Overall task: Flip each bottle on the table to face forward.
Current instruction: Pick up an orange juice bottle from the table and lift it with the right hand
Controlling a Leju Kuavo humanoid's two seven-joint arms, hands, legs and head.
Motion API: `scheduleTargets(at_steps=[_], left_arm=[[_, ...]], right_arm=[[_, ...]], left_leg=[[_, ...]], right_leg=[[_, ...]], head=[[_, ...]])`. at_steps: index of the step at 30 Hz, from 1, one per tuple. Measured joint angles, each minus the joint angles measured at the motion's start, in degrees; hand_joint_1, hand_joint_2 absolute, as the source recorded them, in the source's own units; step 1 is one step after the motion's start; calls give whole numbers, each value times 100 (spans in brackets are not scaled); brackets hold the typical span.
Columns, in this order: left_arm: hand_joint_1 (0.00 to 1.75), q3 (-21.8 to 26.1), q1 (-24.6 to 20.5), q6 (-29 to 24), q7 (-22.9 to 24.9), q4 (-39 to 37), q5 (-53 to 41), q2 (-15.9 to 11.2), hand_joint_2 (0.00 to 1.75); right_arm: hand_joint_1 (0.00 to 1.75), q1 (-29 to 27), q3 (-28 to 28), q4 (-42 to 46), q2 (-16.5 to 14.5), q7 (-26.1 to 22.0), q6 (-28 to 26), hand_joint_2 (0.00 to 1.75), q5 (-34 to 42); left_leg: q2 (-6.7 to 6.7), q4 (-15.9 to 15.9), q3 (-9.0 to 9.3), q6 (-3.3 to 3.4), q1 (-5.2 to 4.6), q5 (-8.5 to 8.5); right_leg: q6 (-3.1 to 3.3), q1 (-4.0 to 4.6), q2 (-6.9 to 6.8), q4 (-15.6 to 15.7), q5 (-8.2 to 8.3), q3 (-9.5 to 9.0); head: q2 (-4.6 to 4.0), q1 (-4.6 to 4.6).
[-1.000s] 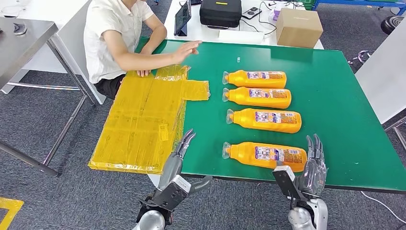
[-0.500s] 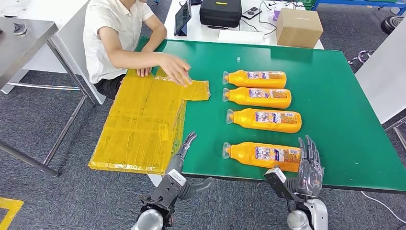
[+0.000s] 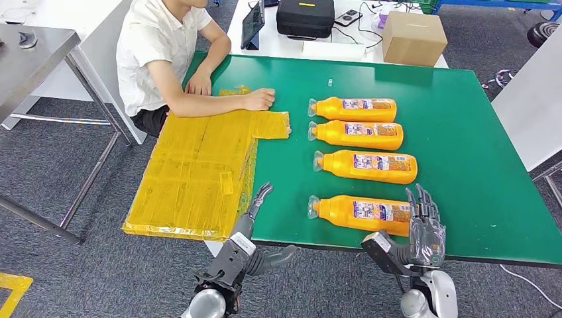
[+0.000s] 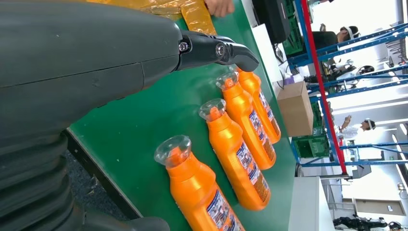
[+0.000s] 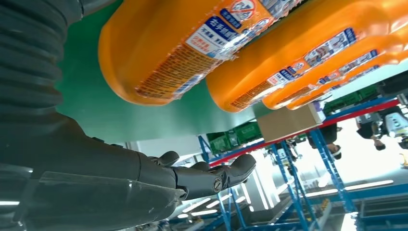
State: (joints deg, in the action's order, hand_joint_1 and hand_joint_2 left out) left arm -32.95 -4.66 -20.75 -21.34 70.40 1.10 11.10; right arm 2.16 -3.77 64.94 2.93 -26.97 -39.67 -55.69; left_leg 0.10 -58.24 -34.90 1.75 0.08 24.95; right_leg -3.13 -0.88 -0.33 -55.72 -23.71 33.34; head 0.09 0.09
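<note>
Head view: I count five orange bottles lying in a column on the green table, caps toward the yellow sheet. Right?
Not quite: the head view shows four orange bottles, not five. They do lie in a column on the green table, caps toward the yellow sheet.

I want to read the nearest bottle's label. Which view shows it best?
The right wrist view: the nearest bottle lies close, label print large. The head view shows most of the bottle but small; the left wrist view shows mostly its cap and neck.

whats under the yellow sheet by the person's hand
The yellow sheet lies on the green table, at its left end. Whatever it covers is hidden.
</note>
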Motion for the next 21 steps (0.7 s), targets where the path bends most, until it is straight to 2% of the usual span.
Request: scheduleTargets(at_steps=[3, 9, 17, 21], left_arm=[[0, -1, -4, -18, -20, 1, -33, 0, 175], [0, -3, -25, 17, -5, 1, -66, 3, 175], [0, -15, -38, 226, 159, 17, -97, 18, 175], [0, -28, -37, 303, 185, 27, -96, 22, 175]], right_arm=[[0, 7, 69, -11, 29, 112, 1, 175, -18], [0, 113, 371, -215, 269, 679, 101, 175, -186], [0, 192, 740, -424, 640, 1154, 850, 175, -443], [0, 224, 867, -443, 789, 1304, 971, 175, -571]], left_leg=[[0, 0, 0, 0, 0, 0], [0, 0, 0, 0, -1, 0], [0, -1, 1, 0, -1, 0], [0, -1, 2, 0, -1, 0]], right_leg=[[0, 0, 0, 0, 0, 0], [0, -2, 0, 1, 0, -1], [-1, -1, 0, 1, 1, -1], [-1, 0, 0, 1, 0, -2]], head=[[0, 1], [0, 1], [0, 1], [0, -1]])
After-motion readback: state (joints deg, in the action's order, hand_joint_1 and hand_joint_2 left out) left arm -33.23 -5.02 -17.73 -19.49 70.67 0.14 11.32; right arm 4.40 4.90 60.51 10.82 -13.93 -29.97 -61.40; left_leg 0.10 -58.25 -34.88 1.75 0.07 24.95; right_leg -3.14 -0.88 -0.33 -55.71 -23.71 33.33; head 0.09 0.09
